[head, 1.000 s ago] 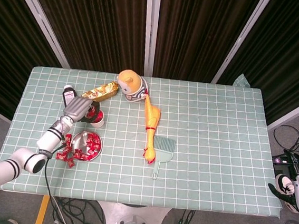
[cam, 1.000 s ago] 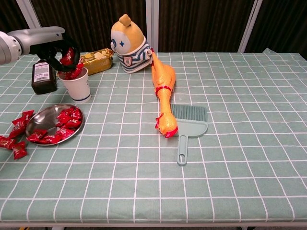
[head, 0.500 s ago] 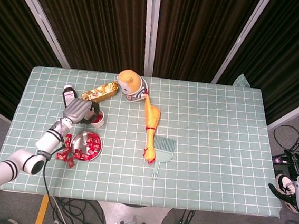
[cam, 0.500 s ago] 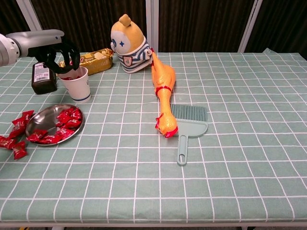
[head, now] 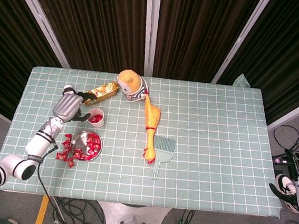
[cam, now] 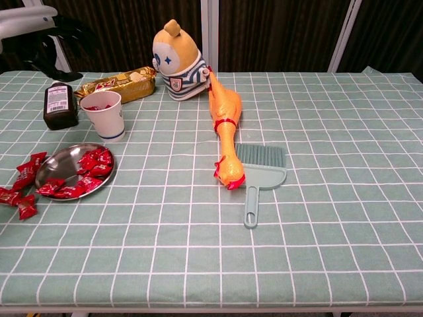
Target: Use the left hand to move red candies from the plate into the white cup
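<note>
Scattered at the near-left table edge: loose wrapped sweets (cam: 20,191) off the dish, just beside the metal plate (cam: 46,168), itself holding more red candies (cam: 89,166). Beyond, upright and part-filled with red: the white cup (cam: 104,115), a fresh candy inside it, carried over the rim one second ago. Lifted clear since then and pulled back to the left: the left hand (head: 68,107), raised above the dark bottle (cam: 58,104), fingers loosely apart, nothing red seen in them. One delivery apparently done, plenty left on the plate. Further back: gold packet (cam: 119,84) and plush toy (cam: 176,61); to the right: rubber chicken (cam: 223,125) and dustpan brush (cam: 260,173). Far right, off the table: right hand (head: 286,190), grasp impossible to judge.
</note>
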Robot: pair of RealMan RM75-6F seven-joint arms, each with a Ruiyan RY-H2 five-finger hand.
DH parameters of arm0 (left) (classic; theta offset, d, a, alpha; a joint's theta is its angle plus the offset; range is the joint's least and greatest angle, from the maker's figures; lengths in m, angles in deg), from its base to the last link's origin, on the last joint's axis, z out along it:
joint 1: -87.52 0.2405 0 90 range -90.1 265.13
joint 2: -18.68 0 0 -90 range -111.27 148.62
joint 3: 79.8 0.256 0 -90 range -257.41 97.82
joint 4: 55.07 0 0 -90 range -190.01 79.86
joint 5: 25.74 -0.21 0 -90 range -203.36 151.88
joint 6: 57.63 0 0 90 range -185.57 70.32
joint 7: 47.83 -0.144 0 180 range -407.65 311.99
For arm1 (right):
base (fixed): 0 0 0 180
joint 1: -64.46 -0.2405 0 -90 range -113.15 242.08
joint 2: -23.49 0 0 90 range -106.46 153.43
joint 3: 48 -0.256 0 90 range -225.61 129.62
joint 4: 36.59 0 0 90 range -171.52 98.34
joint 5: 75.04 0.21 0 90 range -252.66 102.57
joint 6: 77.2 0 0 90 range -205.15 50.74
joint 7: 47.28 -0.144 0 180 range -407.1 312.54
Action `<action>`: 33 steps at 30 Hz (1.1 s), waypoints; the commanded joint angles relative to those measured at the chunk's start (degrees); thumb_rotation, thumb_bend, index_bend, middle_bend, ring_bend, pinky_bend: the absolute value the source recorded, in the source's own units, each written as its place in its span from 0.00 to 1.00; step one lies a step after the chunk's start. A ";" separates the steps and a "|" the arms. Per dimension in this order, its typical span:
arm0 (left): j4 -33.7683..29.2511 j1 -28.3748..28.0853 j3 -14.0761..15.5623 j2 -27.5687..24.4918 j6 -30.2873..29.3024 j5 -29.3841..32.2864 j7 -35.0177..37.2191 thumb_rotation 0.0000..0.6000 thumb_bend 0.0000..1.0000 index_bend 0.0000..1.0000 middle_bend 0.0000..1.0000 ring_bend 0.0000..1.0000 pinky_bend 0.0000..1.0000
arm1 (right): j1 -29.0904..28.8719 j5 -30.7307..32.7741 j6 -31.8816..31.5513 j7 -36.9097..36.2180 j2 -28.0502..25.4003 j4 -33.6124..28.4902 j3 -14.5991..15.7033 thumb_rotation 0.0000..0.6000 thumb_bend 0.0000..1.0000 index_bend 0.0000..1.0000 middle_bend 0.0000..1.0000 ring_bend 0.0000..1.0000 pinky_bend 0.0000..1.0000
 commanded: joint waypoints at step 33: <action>-12.84 16.56 11.77 -4.21 -7.20 -1.47 -14.71 1.00 0.27 0.47 0.40 0.30 0.49 | -0.02 -1.97 -1.52 -1.16 -0.39 0.64 0.26 1.00 0.10 0.08 0.24 0.08 0.31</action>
